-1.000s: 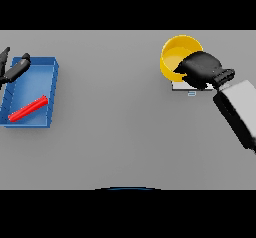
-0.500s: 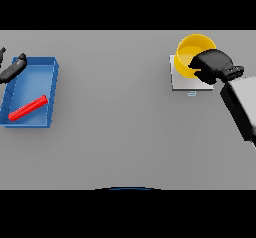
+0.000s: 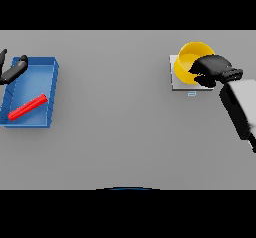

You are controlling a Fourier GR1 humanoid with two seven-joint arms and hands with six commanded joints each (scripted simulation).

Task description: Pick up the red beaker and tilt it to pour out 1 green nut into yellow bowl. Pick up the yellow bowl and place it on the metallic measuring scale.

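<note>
Currently, taking the scale [image 3: 181, 80] as landmark and listing from nearest the robot outward:

- Beaker [image 3: 28, 107]: red, lying flat in a blue tray [image 3: 50, 82], well apart from the scale, on its left. Long axis runs diagonally, the far end pointing toward the scale side.
- Left hand [image 3: 14, 70]: at the tray's far left corner, fingers fairly straight, holding nothing; idle.
- Right hand [image 3: 214, 70]: fingers curled over the bowl's near right rim, gripping it, at the scale's right edge.
- Scale: metallic square plate, mostly covered by the bowl; only its left and near margins show.
- Bowl [image 3: 191, 58]: yellow, over the scale and overhanging its far edge. Whether it rests on the plate or hangs just above cannot be told. No nut is discernible inside.

Judgement: the coming move turns on bowl against scale, a release straight down. The right hand is the nearer one by far.
</note>
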